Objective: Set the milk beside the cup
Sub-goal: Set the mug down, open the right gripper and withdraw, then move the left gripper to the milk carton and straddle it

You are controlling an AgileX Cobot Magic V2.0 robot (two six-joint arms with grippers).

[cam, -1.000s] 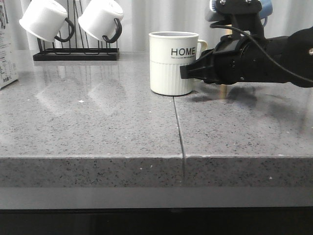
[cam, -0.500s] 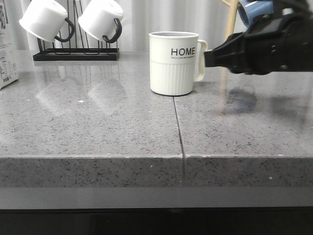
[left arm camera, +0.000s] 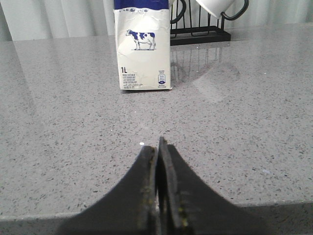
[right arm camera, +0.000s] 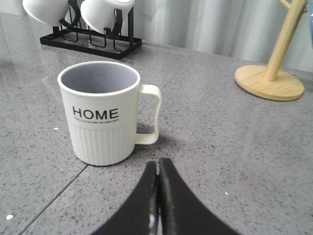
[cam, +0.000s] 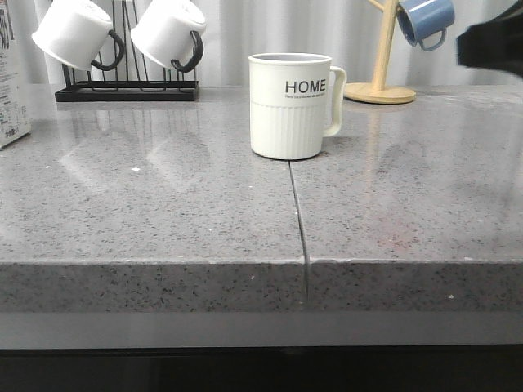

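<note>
Grey speckled countertop [cam: 163, 204] with centre seam. Cup [cam: 290, 104] marked "HOME" at upper centre of the front frame, handle toward frame right. Milk [cam: 11, 73] cropped at the far left edge, well apart from cup. Left gripper [left arm camera: 157, 152] pressed closed, empty, facing milk. Right gripper [right arm camera: 157, 176] likewise closed near cup; dark shape at upper right edge, probably its arm [cam: 490, 45].

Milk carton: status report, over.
Both pincers, left and right, shut, empty. Milk upright at far left, untouched, well apart from cup. Counter between them shows nothing in the way.
</note>
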